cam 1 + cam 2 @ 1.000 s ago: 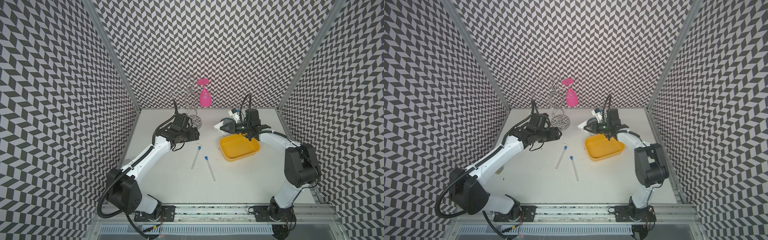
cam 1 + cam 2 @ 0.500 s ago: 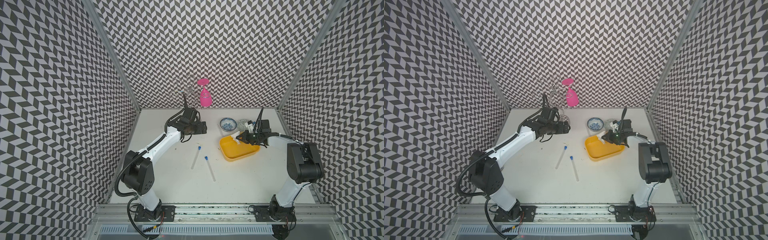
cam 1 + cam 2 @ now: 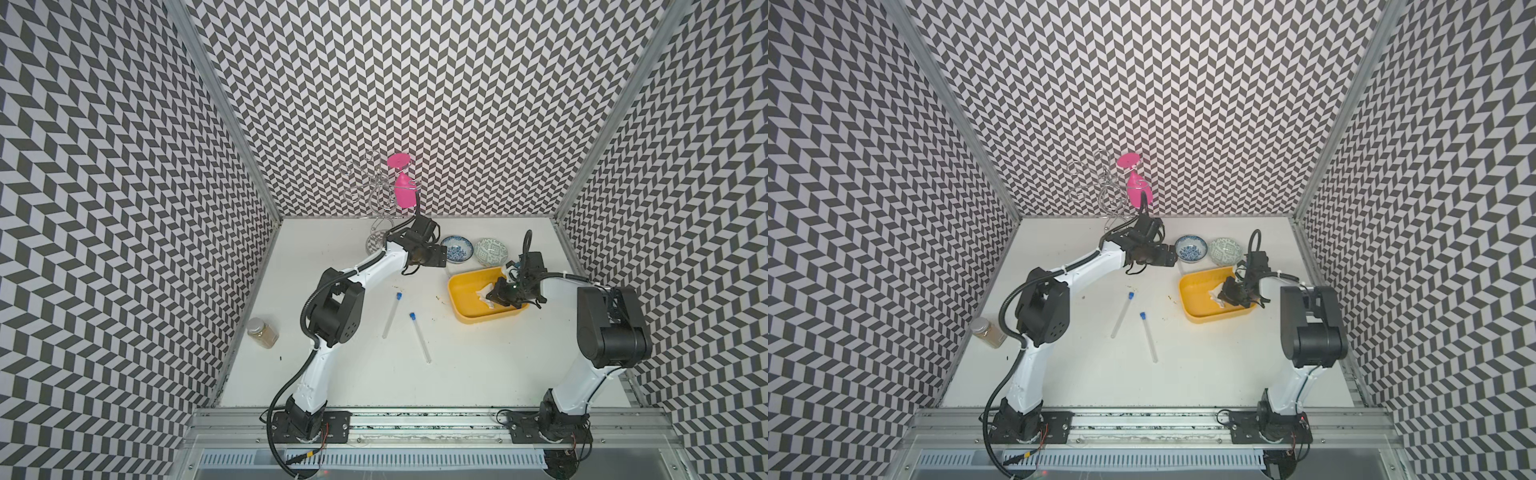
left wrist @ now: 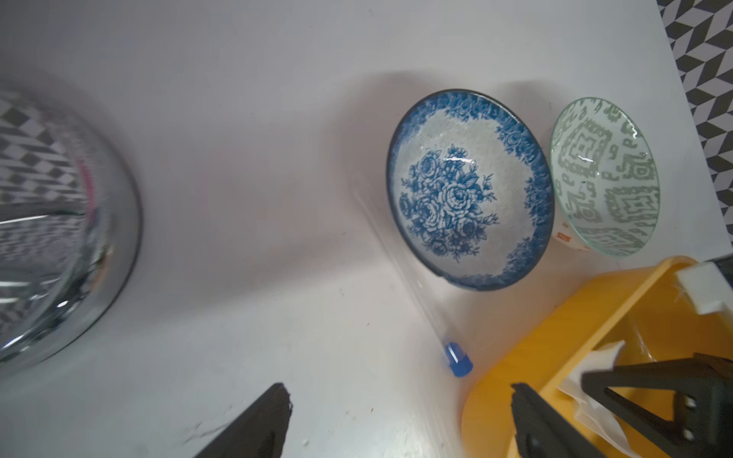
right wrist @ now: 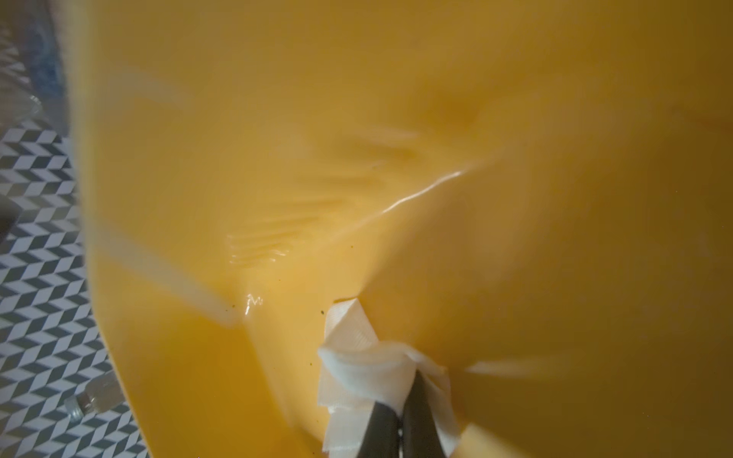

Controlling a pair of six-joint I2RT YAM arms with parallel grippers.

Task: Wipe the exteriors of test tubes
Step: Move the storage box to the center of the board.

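Left jaws stand spread over the surface [image 4: 238, 198] near a test tube [image 4: 416, 289]. Right jaws pinch tissue [image 5: 357, 357] in the yellow tray [image 3: 469, 291]

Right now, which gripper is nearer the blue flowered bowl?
Left. The left gripper sits beside the blue bowl, jaws open; the right gripper is inside the yellow tray, pinching tissue.

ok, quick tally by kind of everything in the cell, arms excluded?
test tubes: 3
bowls: 2
yellow tray: 1
white tissue: 1
jar: 1
wire rack: 1
pink glass: 1
total: 10
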